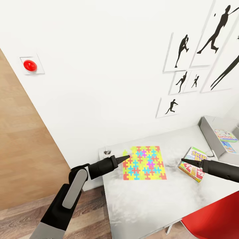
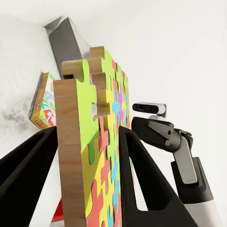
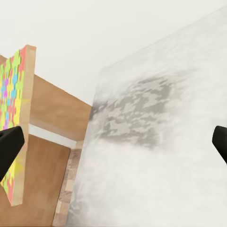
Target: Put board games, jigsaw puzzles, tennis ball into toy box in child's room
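Observation:
My left gripper point(image 1: 126, 158) point(image 2: 87, 135) is shut on the near edge of a jigsaw puzzle point(image 1: 144, 163) point(image 2: 97, 142), a thin multicolour board held just above the table point(image 1: 139, 202). The same puzzle point(image 3: 14, 118) hangs clear of the table top point(image 3: 151, 132) in the right wrist view. Beside the Skip-Bo board game point(image 1: 195, 163) point(image 2: 42, 101), my right gripper point(image 1: 183, 161) point(image 3: 113, 142) is open and holds nothing. The grey toy box point(image 1: 207, 131) point(image 2: 64, 38) stands at the table's far right with two game boxes point(image 1: 226, 136) inside. The tennis ball is out of view.
A red chair point(image 1: 212, 219) sits at the table's near right corner. The white wall behind carries black silhouette pictures point(image 1: 184, 49) and a red button point(image 1: 30, 65). Wood-plank floor point(image 1: 23, 215) lies to the left of the table.

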### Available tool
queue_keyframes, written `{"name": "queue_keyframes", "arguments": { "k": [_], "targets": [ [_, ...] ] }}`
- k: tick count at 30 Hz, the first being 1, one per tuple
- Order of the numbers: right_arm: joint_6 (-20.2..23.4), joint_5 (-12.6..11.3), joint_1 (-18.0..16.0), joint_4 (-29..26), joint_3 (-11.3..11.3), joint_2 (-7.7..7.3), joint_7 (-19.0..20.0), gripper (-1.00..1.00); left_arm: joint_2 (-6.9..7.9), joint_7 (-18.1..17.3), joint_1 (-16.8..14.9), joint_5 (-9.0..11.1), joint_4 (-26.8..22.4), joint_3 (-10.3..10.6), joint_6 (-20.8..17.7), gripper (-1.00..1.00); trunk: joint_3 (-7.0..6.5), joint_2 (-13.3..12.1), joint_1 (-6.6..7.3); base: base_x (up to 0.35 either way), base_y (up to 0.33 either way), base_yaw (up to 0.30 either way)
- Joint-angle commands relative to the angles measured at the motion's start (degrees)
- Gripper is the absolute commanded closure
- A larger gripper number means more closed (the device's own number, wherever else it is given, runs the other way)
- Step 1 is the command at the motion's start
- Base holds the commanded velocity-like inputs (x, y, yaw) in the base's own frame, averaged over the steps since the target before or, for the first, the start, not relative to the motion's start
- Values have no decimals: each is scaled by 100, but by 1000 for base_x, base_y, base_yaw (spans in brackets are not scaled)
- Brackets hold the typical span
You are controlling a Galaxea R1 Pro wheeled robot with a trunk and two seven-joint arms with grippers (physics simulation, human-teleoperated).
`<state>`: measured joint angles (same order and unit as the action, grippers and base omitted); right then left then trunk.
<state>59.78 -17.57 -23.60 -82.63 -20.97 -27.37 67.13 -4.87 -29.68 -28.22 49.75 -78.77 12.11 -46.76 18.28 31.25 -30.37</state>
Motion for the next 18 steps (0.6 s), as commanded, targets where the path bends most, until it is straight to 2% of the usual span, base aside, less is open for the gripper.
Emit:
{"name": "queue_keyframes", "arguments": {
  "k": [1,7,18],
  "targets": [
    [22,14,-5,1,0,-2,93,-100,-3,-8,-9,18,0,1,-34,100,9,8,-2,0,0,0],
    [22,28,-4,1,9,6,286,-100,-3,-16,-22,23,2,20,-1,100,9,8,-2,0,0,0],
    [22,33,-2,2,13,0,371,-100,-4,-20,-32,18,2,27,27,100,9,8,-2,0,0,0]
  ]
}}
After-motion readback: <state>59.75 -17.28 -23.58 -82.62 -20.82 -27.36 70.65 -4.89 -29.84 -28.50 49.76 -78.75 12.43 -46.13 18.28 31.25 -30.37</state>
